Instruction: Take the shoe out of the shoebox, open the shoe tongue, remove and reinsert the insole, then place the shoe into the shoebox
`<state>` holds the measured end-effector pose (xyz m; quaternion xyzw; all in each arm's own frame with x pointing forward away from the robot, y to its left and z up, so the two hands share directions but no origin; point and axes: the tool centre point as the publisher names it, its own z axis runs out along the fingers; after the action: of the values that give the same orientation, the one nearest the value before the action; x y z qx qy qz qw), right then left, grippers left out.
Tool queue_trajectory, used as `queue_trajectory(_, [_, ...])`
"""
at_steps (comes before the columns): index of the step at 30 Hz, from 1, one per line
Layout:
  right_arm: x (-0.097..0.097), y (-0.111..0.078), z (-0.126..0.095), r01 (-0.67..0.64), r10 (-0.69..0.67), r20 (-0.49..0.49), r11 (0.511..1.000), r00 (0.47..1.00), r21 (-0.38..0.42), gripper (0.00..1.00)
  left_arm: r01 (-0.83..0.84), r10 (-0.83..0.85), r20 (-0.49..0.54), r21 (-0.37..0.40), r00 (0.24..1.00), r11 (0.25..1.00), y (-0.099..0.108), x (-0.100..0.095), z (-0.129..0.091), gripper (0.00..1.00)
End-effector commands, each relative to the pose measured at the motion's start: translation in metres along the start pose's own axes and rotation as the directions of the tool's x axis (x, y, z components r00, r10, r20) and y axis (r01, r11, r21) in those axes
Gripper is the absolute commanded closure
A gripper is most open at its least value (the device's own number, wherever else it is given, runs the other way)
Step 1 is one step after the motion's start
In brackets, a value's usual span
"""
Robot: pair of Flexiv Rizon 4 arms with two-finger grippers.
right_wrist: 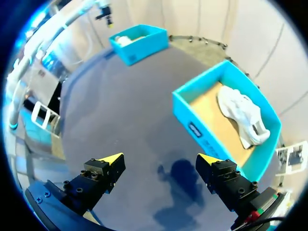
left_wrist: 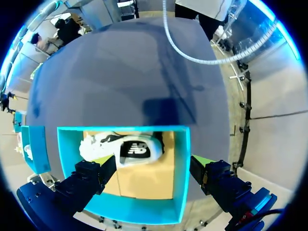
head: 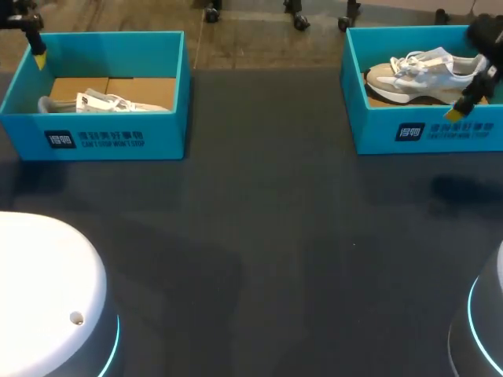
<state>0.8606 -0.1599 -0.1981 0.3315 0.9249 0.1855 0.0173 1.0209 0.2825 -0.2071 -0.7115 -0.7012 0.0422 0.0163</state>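
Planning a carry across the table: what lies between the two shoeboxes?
Nothing. The head view shows only bare dark table between the left shoebox and the right shoebox.

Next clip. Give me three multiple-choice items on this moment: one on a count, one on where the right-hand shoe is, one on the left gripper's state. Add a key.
1. Shoeboxes on the table: A. one B. two C. three
2. The right shoe lies: A. on the bare tabletop B. in the right shoebox C. across a box's rim
3. The left gripper is: A. open, holding nothing B. shut on a shoe C. shut on a box wall

Key:
1 B: the left shoebox and the right one, both teal.
2 B: the box's walls surround it in the head view.
3 A: its fingers stand wide apart, gripping nothing, in the left wrist view.
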Motion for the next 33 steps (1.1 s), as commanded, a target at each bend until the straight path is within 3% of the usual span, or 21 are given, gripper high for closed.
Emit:
queue_trajectory(1, [-0.025,0.007,-0.005,-0.115,0.115,0.063,0.993,0.991,-0.007,0.00,0.004,-0.004,-0.008,-0.028,1.000,1.000,-0.016,-0.004,-0.003,0.00])
queue_trajectory(4, [-0.037,0.011,-0.006,-0.221,0.234,0.131,0.969,0.963,-0.107,0.00,0.004,-0.004,-0.008,-0.028,1.000,1.000,-0.016,-0.004,-0.003,0.00])
queue_trajectory(5, [-0.043,0.018,-0.009,-0.224,0.264,0.191,0.952,0.945,-0.210,0.00,0.004,-0.004,-0.008,-0.028,1.000,1.000,-0.016,-0.004,-0.003,0.00])
queue_trajectory(21, [-0.043,0.018,-0.009,-0.224,0.264,0.191,0.952,0.945,-0.210,0.00,0.004,-0.004,-0.008,-0.028,1.000,1.000,-0.016,-0.004,-0.003,0.00])
queue_trajectory(23, [-0.048,0.015,-0.009,-0.302,0.347,0.283,0.934,0.894,-0.190,0.00,0.004,-0.004,-0.008,-0.028,1.000,1.000,-0.016,-0.004,-0.003,0.00])
queue_trajectory(26, [-0.062,0.012,-0.011,-0.487,0.529,0.359,0.848,0.769,-0.207,0.00,0.004,-0.004,-0.008,-0.028,1.000,1.000,-0.016,-0.004,-0.003,0.00])
queue_trajectory(27, [-0.067,0.011,-0.010,-0.521,0.539,0.423,0.837,0.729,-0.168,0.00,0.004,-0.004,-0.008,-0.028,1.000,1.000,-0.016,-0.004,-0.003,0.00])
queue_trajectory(30, [-0.080,0.013,-0.009,-0.598,0.594,0.466,0.786,0.656,-0.159,0.00,0.004,-0.004,-0.008,-0.028,1.000,1.000,-0.016,-0.004,-0.003,0.00])
queue_trajectory(33, [-0.099,0.015,-0.006,-0.671,0.666,0.446,0.721,0.599,-0.175,0.00,0.004,-0.004,-0.008,-0.028,1.000,1.000,-0.016,-0.004,-0.003,0.00])
